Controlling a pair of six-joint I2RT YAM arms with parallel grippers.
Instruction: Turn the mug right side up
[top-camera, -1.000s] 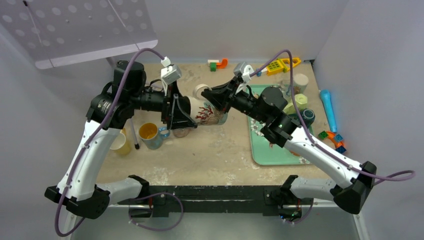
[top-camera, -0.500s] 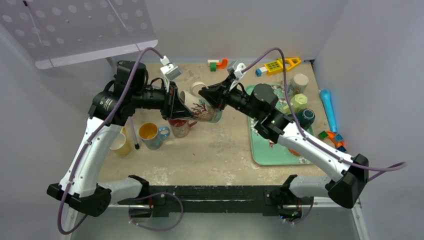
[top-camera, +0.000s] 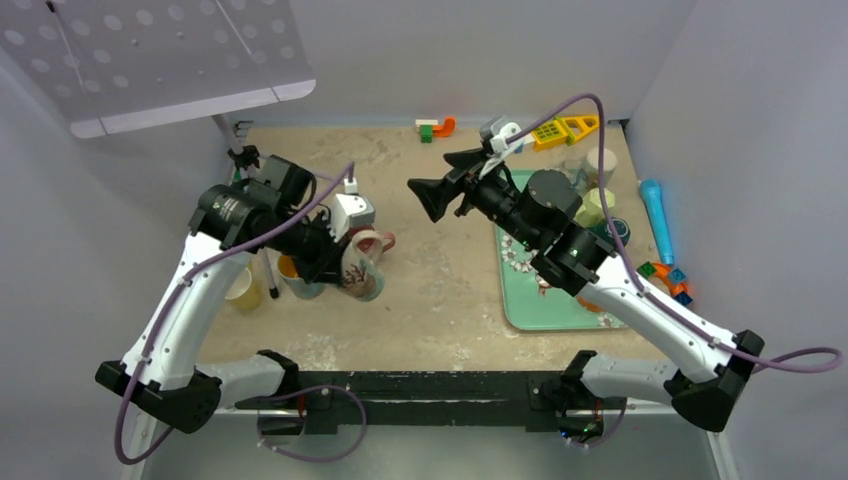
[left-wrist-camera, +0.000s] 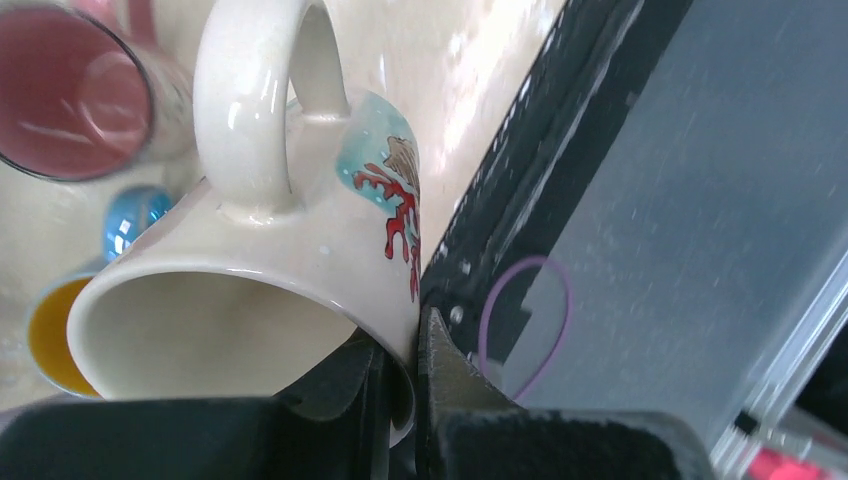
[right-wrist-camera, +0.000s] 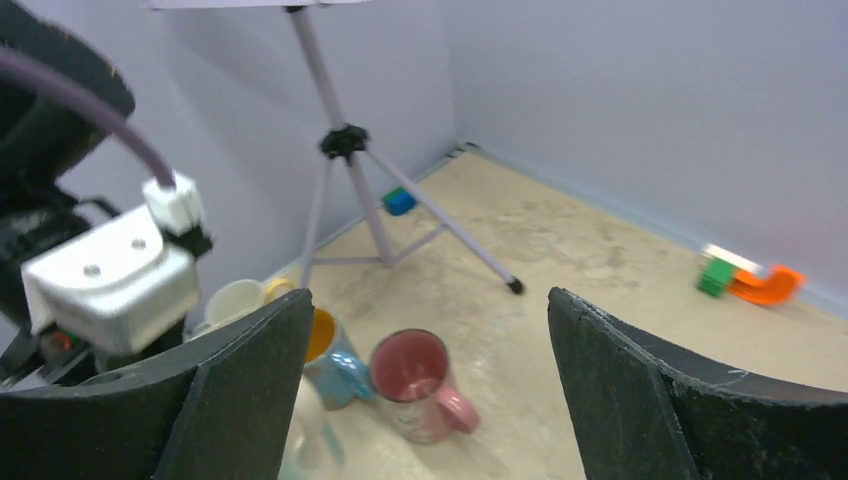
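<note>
- One finger (left-wrist-camera: 452, 372) outside the wall and one inside, the left arm's jaws pinch the rim of the coral-print mug (left-wrist-camera: 340, 220), a hold that likely lets the wrist roll it upright.
- The mug hangs over the surface (top-camera: 450, 300), just beside a pink mug (right-wrist-camera: 410, 380) and a blue mug (right-wrist-camera: 335, 372).
- Its long axis appears tilted, with the mouth toward the wrist and the handle on the pink mug's side.
- The right arm's jaws, spread wide and empty, hover well apart.

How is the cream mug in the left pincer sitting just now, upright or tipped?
Tipped. The left pincer grips the mug by its rim, mouth angled sideways towards the wrist camera.
</note>
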